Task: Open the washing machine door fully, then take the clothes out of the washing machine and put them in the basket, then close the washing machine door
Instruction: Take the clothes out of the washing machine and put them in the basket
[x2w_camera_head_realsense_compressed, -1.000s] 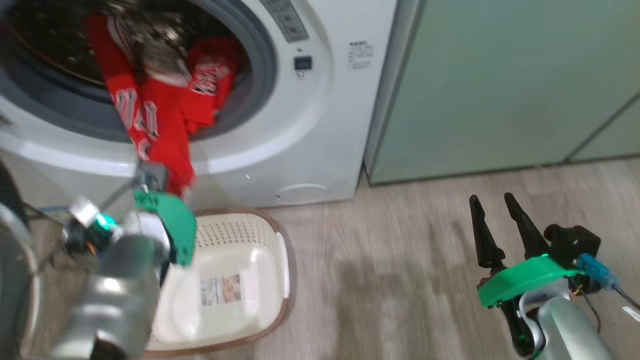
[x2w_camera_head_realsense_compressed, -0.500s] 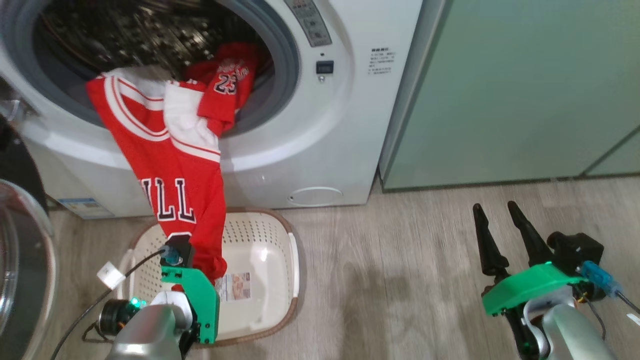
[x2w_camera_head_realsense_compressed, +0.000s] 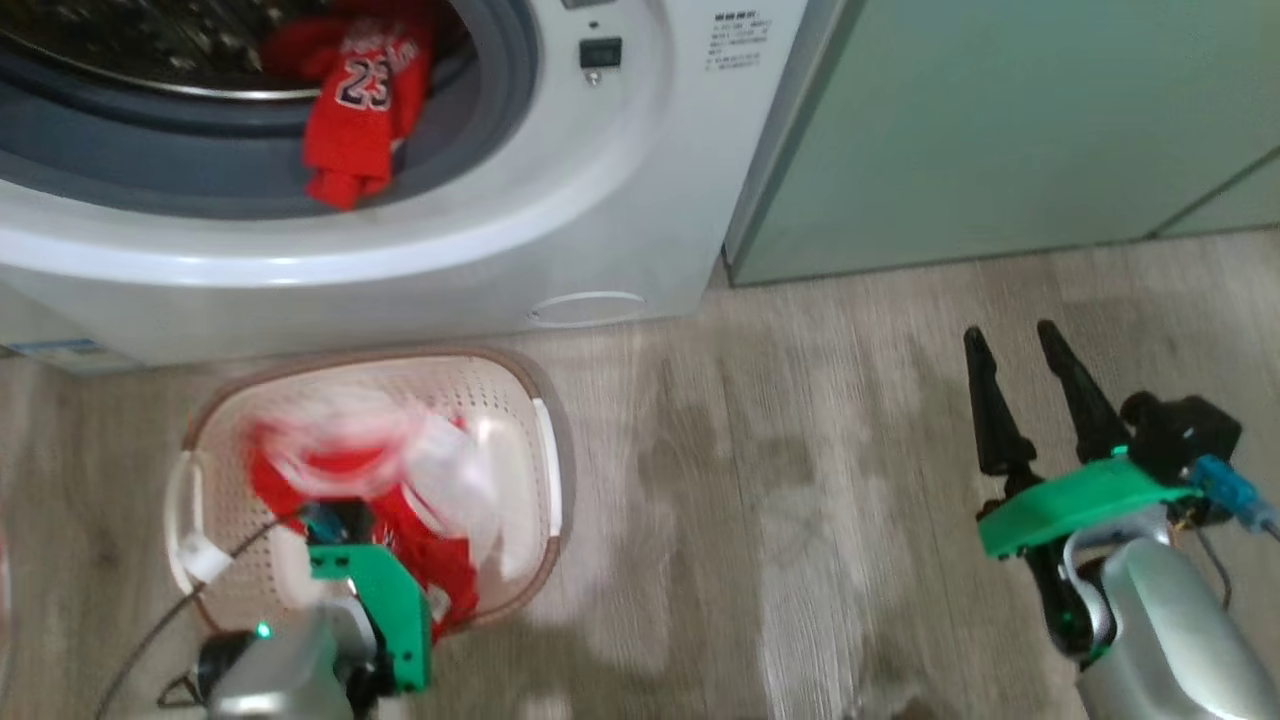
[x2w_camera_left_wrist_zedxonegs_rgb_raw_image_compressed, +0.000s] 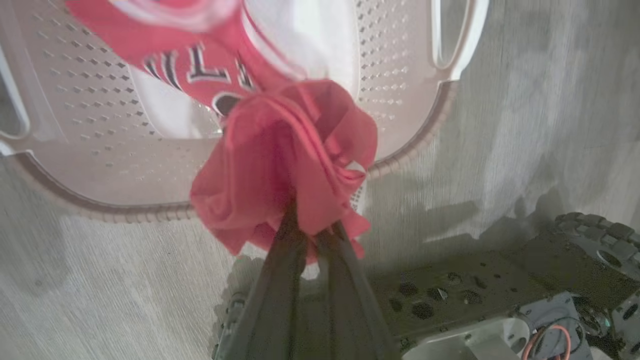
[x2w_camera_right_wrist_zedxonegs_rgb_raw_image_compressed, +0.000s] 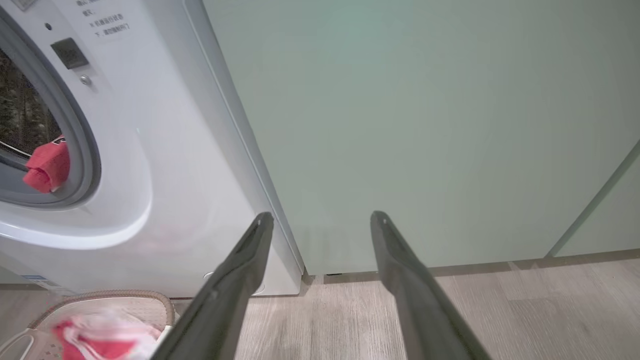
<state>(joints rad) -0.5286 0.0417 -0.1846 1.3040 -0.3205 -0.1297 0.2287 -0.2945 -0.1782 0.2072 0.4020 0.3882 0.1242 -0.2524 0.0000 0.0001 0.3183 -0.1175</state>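
The white washing machine (x2w_camera_head_realsense_compressed: 620, 180) stands with its opening uncovered; the washing machine door is out of view. One of the red clothes (x2w_camera_head_realsense_compressed: 355, 110) hangs over the grey gasket, also seen in the right wrist view as a red bundle (x2w_camera_right_wrist_zedxonegs_rgb_raw_image_compressed: 47, 167). A red and white jersey (x2w_camera_head_realsense_compressed: 400, 500), blurred, lies in the cream basket (x2w_camera_head_realsense_compressed: 545, 440) on the floor in front of the machine. My left gripper (x2w_camera_left_wrist_zedxonegs_rgb_raw_image_compressed: 312, 225) is shut on a bunch of that jersey (x2w_camera_left_wrist_zedxonegs_rgb_raw_image_compressed: 290, 150), just over the basket's near rim (x2w_camera_left_wrist_zedxonegs_rgb_raw_image_compressed: 100, 212). My right gripper (x2w_camera_head_realsense_compressed: 1010, 335) hangs open and empty over the floor to the right.
Pale green cabinet doors (x2w_camera_head_realsense_compressed: 1000, 120) stand right of the machine. Wood-look floor (x2w_camera_head_realsense_compressed: 800, 500) lies between the basket and my right arm. A small round flap (x2w_camera_head_realsense_compressed: 587, 308) sits low on the machine's front. My wheeled base (x2w_camera_left_wrist_zedxonegs_rgb_raw_image_compressed: 500, 310) shows on the near side of the basket in the left wrist view.
The camera has tilted down. My left gripper has drawn the jersey out of the drum and lowered it into the basket. The right gripper has stayed open and still.
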